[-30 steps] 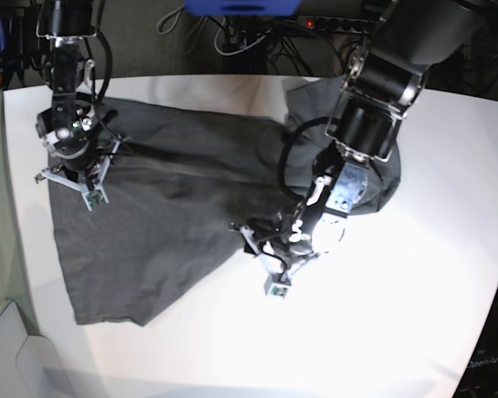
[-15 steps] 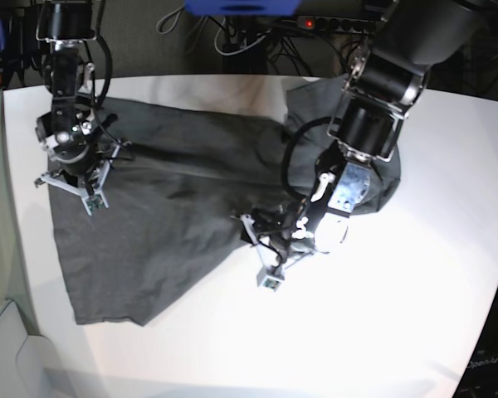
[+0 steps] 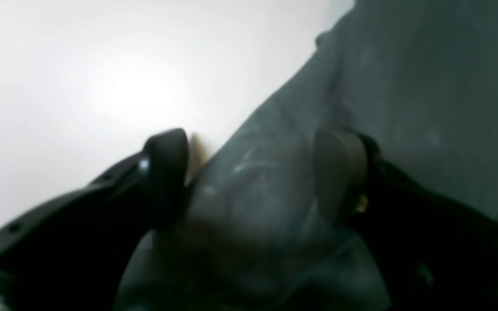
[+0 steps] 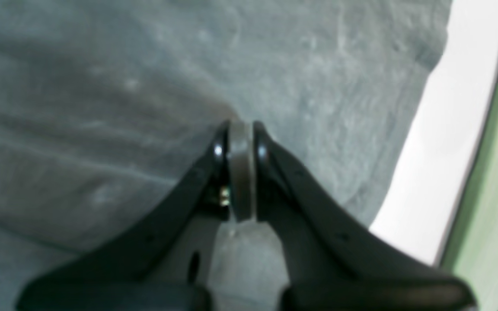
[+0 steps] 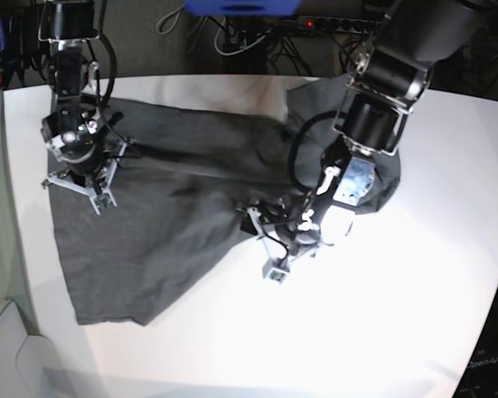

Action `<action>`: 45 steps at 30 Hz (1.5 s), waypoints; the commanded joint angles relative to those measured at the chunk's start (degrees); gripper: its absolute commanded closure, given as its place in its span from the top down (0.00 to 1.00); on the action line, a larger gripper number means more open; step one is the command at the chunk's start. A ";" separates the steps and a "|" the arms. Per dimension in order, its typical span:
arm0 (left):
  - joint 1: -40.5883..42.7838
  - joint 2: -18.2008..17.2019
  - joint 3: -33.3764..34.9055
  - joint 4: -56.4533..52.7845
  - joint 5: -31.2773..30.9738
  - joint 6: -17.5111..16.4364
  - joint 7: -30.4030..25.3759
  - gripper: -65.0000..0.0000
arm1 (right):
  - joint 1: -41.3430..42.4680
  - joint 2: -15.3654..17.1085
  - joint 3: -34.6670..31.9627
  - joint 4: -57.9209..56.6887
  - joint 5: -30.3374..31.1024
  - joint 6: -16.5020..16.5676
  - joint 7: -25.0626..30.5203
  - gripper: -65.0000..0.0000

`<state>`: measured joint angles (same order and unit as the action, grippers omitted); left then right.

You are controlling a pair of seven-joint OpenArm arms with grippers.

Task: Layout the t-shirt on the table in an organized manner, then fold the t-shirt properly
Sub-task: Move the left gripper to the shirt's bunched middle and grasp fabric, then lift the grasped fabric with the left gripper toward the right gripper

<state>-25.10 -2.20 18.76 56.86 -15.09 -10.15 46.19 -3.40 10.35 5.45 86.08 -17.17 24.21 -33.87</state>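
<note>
The dark grey t-shirt (image 5: 174, 207) lies spread and creased over the left and middle of the white table (image 5: 398, 315), with a bunched part at the back right. My left gripper (image 5: 264, 247) sits at the shirt's lower right edge. In the left wrist view its jaws (image 3: 252, 172) stand wide apart, with a fold of the t-shirt (image 3: 404, 86) lying loose between the fingers (image 3: 164, 168). My right gripper (image 5: 79, 186) is at the shirt's far left. In the right wrist view it (image 4: 240, 129) is shut, and wrinkles of the t-shirt (image 4: 145, 86) run into its tips.
A power strip and cables (image 5: 332, 21) and a blue object (image 5: 241, 7) lie beyond the table's far edge. A pale bin (image 5: 0, 348) stands off the near left corner. Bare table (image 3: 80, 65) shows beside the left gripper, and the table's edge (image 4: 448, 129) is close to the right gripper.
My left gripper's jaws have opened wider, shifting slightly right. The right gripper has edged a little to the right, still shut.
</note>
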 commanded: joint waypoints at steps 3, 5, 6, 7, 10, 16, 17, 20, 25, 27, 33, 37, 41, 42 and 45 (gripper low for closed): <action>-0.79 0.22 -0.08 0.77 -0.42 -0.27 0.00 0.67 | 1.24 0.51 0.22 0.82 0.16 0.10 0.86 0.00; -0.17 0.22 -0.08 0.77 -0.42 -0.27 0.00 0.57 | 1.51 0.51 -0.13 0.73 0.16 0.10 0.77 0.00; -0.17 0.22 -0.08 0.77 -0.42 -0.27 0.00 0.49 | 1.51 0.51 -0.13 0.73 0.16 0.10 0.77 0.00; -0.17 0.22 -0.08 0.77 -0.42 -0.27 0.00 0.40 | 1.51 0.51 -0.13 0.73 0.16 0.10 0.77 0.00; 0.27 0.22 -0.17 0.77 -0.42 -0.27 0.00 0.09 | 1.51 0.51 -0.13 0.73 0.16 0.10 0.77 0.00; -0.17 0.22 -0.61 2.61 -0.16 0.35 0.44 0.00 | 1.51 -0.55 -0.22 0.73 0.16 0.10 0.77 0.00; -0.26 0.22 -0.79 3.93 -0.34 0.35 0.62 0.00 | 1.42 -0.63 -0.22 0.73 0.16 0.10 0.77 0.00; 0.18 0.22 -3.51 10.88 -0.34 0.35 1.41 0.01 | 1.51 -0.63 -0.84 -0.50 0.16 0.10 0.77 0.00; 2.03 3.56 -10.19 24.50 -0.42 0.35 8.09 0.01 | 1.60 -0.55 -1.19 -3.05 0.16 0.10 1.12 0.00; 3.08 4.61 -10.46 28.81 -0.42 0.35 9.15 0.01 | 1.60 -0.55 -1.19 -3.14 0.16 0.10 1.21 0.00; 5.63 5.84 -0.96 34.61 0.10 0.35 9.50 0.01 | 1.60 -0.63 -1.19 -3.14 0.16 0.10 1.12 0.00; 6.42 5.49 8.80 34.35 0.10 0.17 9.32 0.01 | 1.60 -0.63 -1.19 -3.14 0.16 0.10 1.12 0.00; 6.07 2.86 18.99 33.91 0.28 0.26 9.23 0.01 | 1.60 -0.63 -1.19 -3.14 0.16 0.10 1.03 0.00; 5.89 1.98 21.37 33.91 0.28 0.26 9.41 0.01 | 1.60 -0.63 -1.19 -3.14 0.16 0.10 1.03 0.00; 5.89 0.04 24.71 34.17 0.28 0.26 9.85 0.01 | 1.60 -0.63 -1.19 -3.14 0.16 0.10 1.03 0.00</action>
<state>-17.80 -2.61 43.88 90.00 -14.81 -10.13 56.86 -1.91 9.47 4.32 82.85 -17.15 23.94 -31.29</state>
